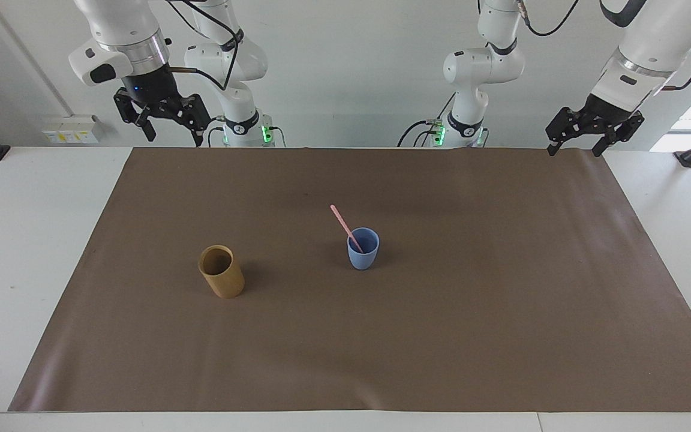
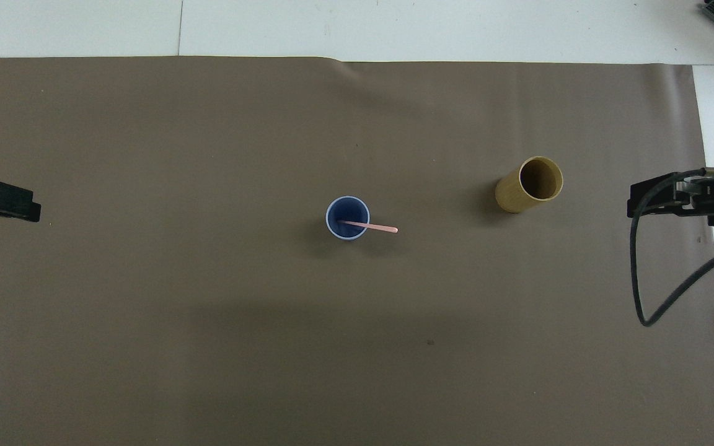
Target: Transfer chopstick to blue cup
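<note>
The blue cup (image 1: 363, 248) stands upright in the middle of the brown mat; it also shows in the overhead view (image 2: 348, 218). The pale pink chopstick (image 1: 344, 225) stands in it, leaning over the rim toward the right arm's end (image 2: 379, 228). My right gripper (image 1: 174, 133) is open and empty, raised high over the mat's right-arm end (image 2: 661, 198). My left gripper (image 1: 574, 147) is open and empty, raised over the mat's left-arm end (image 2: 0, 199). Neither gripper is close to the cup.
A taller tan-brown cylindrical cup (image 1: 221, 272) stands upright and empty toward the right arm's end from the blue cup (image 2: 530, 184). The brown mat (image 1: 501, 312) covers most of the white table. A black cable (image 2: 648, 291) hangs from the right arm.
</note>
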Action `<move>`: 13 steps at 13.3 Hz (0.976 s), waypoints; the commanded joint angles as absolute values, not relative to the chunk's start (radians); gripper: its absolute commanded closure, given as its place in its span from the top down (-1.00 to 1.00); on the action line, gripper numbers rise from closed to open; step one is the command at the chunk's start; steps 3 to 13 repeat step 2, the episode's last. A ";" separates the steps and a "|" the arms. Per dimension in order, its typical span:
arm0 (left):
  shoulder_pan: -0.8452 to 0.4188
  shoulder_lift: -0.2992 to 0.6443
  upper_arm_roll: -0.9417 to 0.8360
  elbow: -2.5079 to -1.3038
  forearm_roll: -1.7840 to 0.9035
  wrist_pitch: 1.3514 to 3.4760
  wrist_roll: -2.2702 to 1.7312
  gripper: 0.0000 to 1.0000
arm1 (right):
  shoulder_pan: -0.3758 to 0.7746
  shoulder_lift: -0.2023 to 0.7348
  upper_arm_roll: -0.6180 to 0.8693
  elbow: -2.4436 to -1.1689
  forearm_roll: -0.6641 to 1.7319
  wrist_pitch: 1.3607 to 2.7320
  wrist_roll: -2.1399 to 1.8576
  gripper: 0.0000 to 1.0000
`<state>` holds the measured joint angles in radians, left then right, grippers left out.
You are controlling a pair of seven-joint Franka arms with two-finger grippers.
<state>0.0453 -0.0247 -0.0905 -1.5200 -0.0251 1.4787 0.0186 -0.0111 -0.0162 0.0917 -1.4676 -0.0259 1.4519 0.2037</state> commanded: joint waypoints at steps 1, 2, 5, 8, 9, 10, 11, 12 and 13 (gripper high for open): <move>0.049 -0.048 -0.091 -1.542 -0.034 1.482 0.009 1.00 | -0.032 -0.021 0.100 -1.470 -0.014 1.447 0.183 1.00; 0.049 -0.048 -0.091 -1.542 -0.034 1.482 0.009 1.00 | -0.034 -0.021 0.100 -1.470 -0.015 1.447 0.169 1.00; 0.049 -0.048 -0.091 -1.542 -0.034 1.482 0.009 1.00 | -0.034 -0.021 0.100 -1.470 -0.015 1.447 0.169 1.00; 0.049 -0.048 -0.091 -1.542 -0.034 1.482 0.009 1.00 | -0.034 -0.021 0.100 -1.470 -0.015 1.447 0.169 1.00; 0.049 -0.048 -0.091 -1.542 -0.034 1.482 0.009 1.00 | -0.034 -0.021 0.100 -1.470 -0.015 1.447 0.169 1.00; 0.049 -0.048 -0.091 -1.542 -0.034 1.482 0.009 1.00 | -0.034 -0.021 0.100 -1.470 -0.015 1.447 0.169 1.00; 0.049 -0.048 -0.091 -1.542 -0.034 1.482 0.009 1.00 | -0.034 -0.021 0.100 -1.470 -0.015 1.447 0.169 1.00; 0.049 -0.048 -0.091 -1.542 -0.034 1.482 0.009 1.00 | -0.034 -0.021 0.100 -1.470 -0.015 1.447 0.169 1.00; 0.049 -0.048 -0.091 -1.542 -0.034 1.482 0.009 1.00 | -0.034 -0.021 0.100 -1.470 -0.015 1.447 0.169 1.00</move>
